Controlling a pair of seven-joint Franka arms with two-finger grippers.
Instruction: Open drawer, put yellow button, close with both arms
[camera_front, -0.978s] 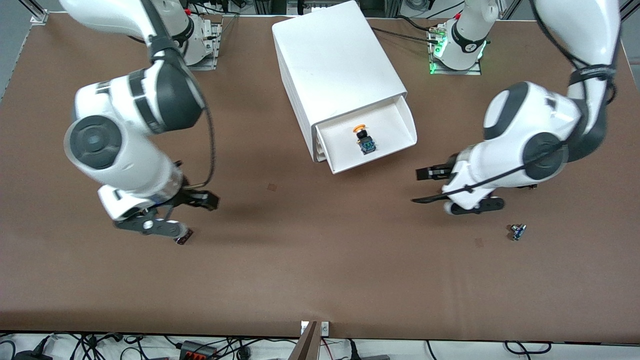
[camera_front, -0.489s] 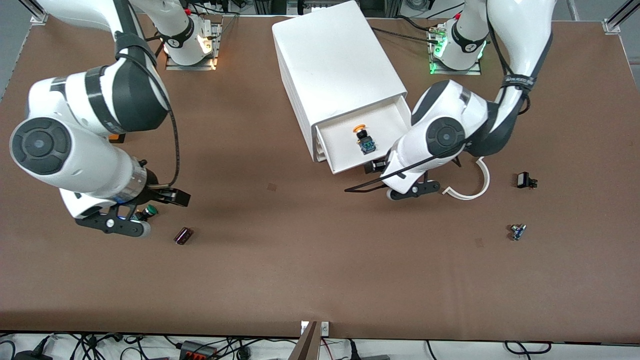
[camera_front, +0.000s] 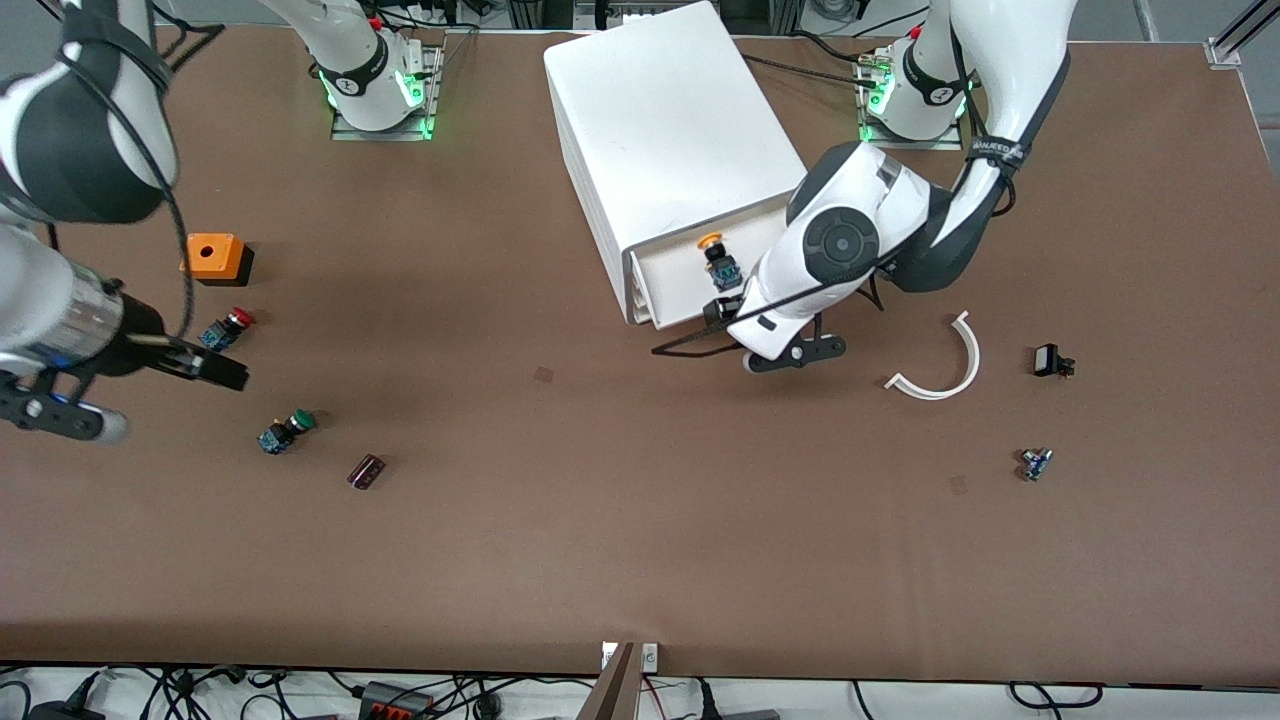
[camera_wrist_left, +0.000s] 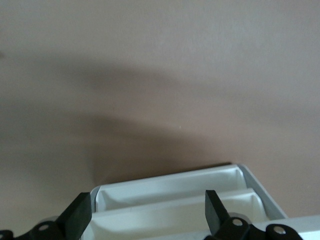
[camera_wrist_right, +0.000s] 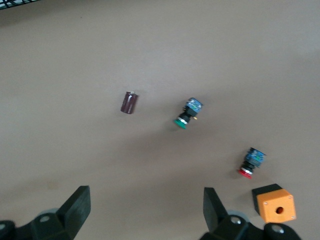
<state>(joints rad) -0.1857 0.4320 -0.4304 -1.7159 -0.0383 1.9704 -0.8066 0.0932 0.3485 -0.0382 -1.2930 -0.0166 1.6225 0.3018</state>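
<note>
The white cabinet (camera_front: 670, 120) stands at the table's middle, close to the arms' bases. Its top drawer (camera_front: 672, 285) is partly open. The yellow button (camera_front: 718, 258) lies inside it on its side. My left gripper (camera_front: 703, 330) is open and empty, right at the drawer's front edge. In the left wrist view the white drawer fronts (camera_wrist_left: 175, 197) lie between its fingertips (camera_wrist_left: 79, 214), and the gripper (camera_wrist_left: 147, 216) holds nothing. My right gripper (camera_front: 205, 368) is open and empty, high over the table at the right arm's end; the right wrist view shows it (camera_wrist_right: 146, 207) too.
By the right gripper lie an orange box (camera_front: 215, 258), a red-capped switch (camera_front: 228, 328), a green-capped switch (camera_front: 285, 432) and a dark red cylinder (camera_front: 366, 471). Toward the left arm's end lie a white curved strip (camera_front: 940, 375), a black part (camera_front: 1050, 360) and a small blue part (camera_front: 1035, 463).
My left arm swung in to the drawer's front and the drawer slid partly back in with the yellow button. My right arm drew away toward its end of the table, uncovering the switches.
</note>
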